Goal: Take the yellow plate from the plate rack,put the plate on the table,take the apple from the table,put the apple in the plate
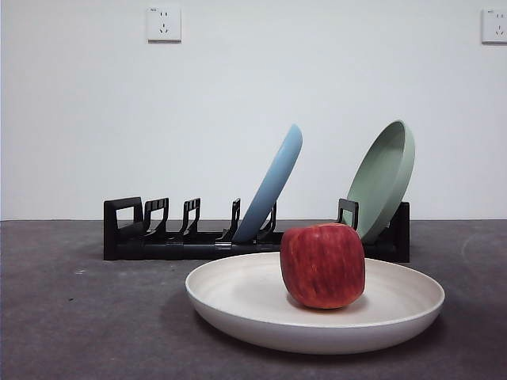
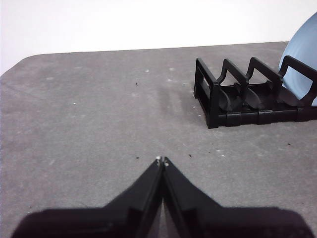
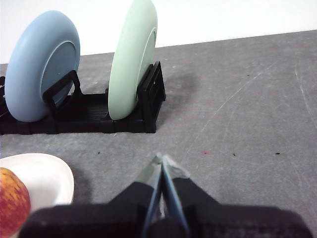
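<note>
The cream yellow plate (image 1: 261,305) lies flat on the dark grey table (image 1: 71,317), in front of the black plate rack (image 1: 158,237). The red apple (image 1: 322,264) sits inside the plate, right of its middle. Plate (image 3: 47,176) and apple (image 3: 11,198) also show at the edge of the right wrist view. My left gripper (image 2: 162,160) is shut and empty over bare table, to the side of the rack's looped end (image 2: 213,99). My right gripper (image 3: 162,159) is shut and empty, on the table side of the rack (image 3: 148,99), beside the plate. Neither gripper shows in the front view.
A light blue plate (image 1: 273,184) and a pale green plate (image 1: 384,176) lean in the rack's slots. They also show in the right wrist view, blue (image 3: 37,64) and green (image 3: 131,54). A white wall with two sockets (image 1: 163,24) stands behind the table.
</note>
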